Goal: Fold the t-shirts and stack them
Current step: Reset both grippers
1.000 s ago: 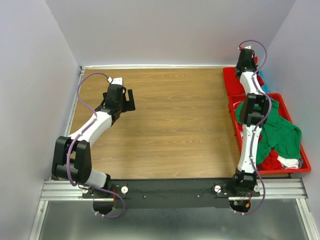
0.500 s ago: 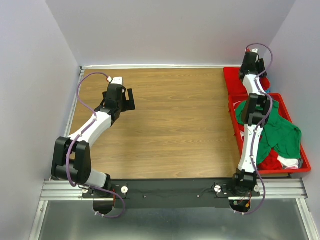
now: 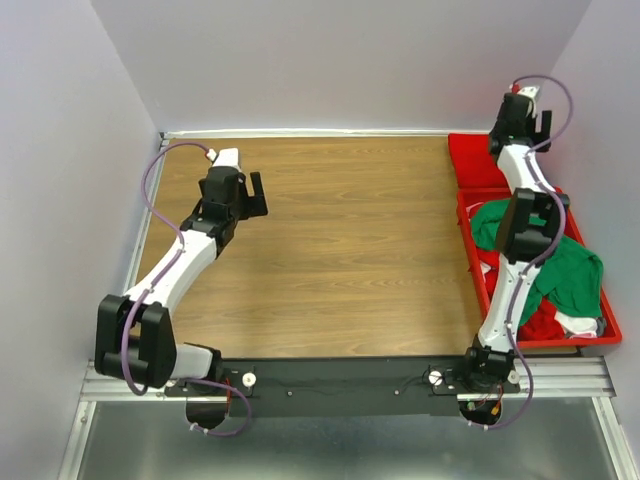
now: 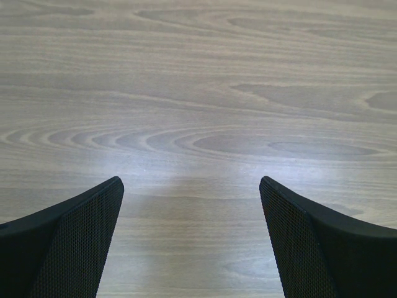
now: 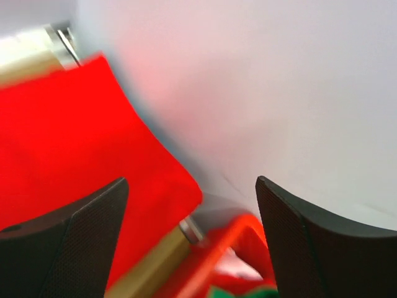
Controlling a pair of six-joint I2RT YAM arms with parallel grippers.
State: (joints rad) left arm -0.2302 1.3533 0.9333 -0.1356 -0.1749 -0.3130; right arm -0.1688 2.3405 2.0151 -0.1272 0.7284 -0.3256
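Green t-shirt (image 3: 560, 265) heaped in the red tray (image 3: 600, 342) lies at the counter's (image 3: 350, 250) right edge, back toward the base from the right tool (image 5: 190, 181), which hangs spread wide and empty above a flat red t-shirt (image 3: 476, 160) in the far right corner. Left tool (image 4: 191, 181), also spread and empty, hovers well apart over bare wood, so the right arm is judged nearer.

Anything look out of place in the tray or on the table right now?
The green shirt lies crumpled in the tray, bunched over its rims rather than folded. A red shirt is wadded beneath it. Nothing looks spilled or damaged.
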